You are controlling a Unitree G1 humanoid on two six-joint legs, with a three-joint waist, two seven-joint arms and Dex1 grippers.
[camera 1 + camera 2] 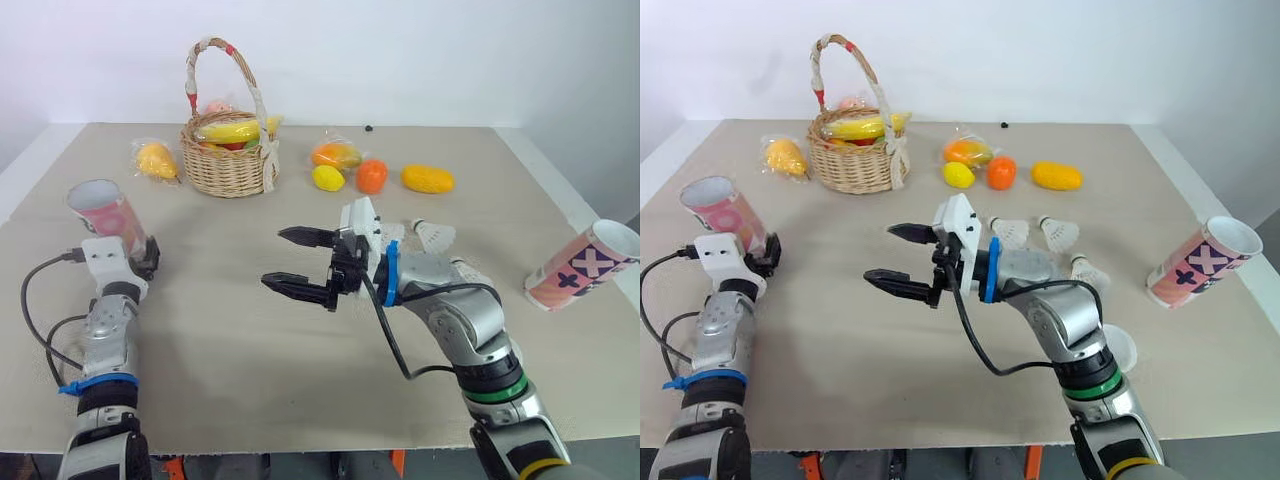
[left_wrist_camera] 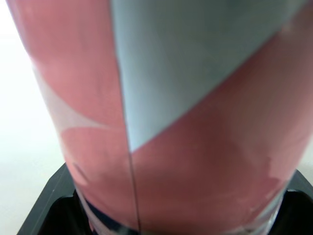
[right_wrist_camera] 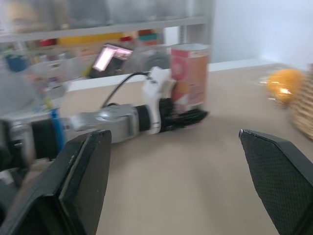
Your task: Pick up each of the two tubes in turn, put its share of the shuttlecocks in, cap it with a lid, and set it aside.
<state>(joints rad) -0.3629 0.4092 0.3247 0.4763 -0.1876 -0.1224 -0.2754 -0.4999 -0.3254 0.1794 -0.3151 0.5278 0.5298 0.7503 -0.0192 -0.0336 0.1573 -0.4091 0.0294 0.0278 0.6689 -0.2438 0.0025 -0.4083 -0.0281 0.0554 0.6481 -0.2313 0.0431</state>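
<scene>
A pink patterned tube (image 1: pixel 103 212) stands tilted at the table's left with its open mouth up. My left gripper (image 1: pixel 145 258) is shut on its base, and its wall (image 2: pixel 171 122) sits close between the fingers in the left wrist view. My right gripper (image 1: pixel 274 257) hovers open and empty over the middle of the table, pointing left toward that tube (image 3: pixel 189 76). The second tube (image 1: pixel 585 265) stands upright at the right edge. Three shuttlecocks (image 1: pixel 1058 233) lie behind my right forearm. A white lid (image 1: pixel 1115 345) shows partly beside it.
A wicker basket (image 1: pixel 228 160) of fruit stands at the back left, with a bagged yellow fruit (image 1: pixel 156 159) beside it. A lemon (image 1: pixel 327 178), an orange (image 1: pixel 371 176) and a mango (image 1: pixel 427 178) lie at the back middle. Bare tabletop lies between the two grippers.
</scene>
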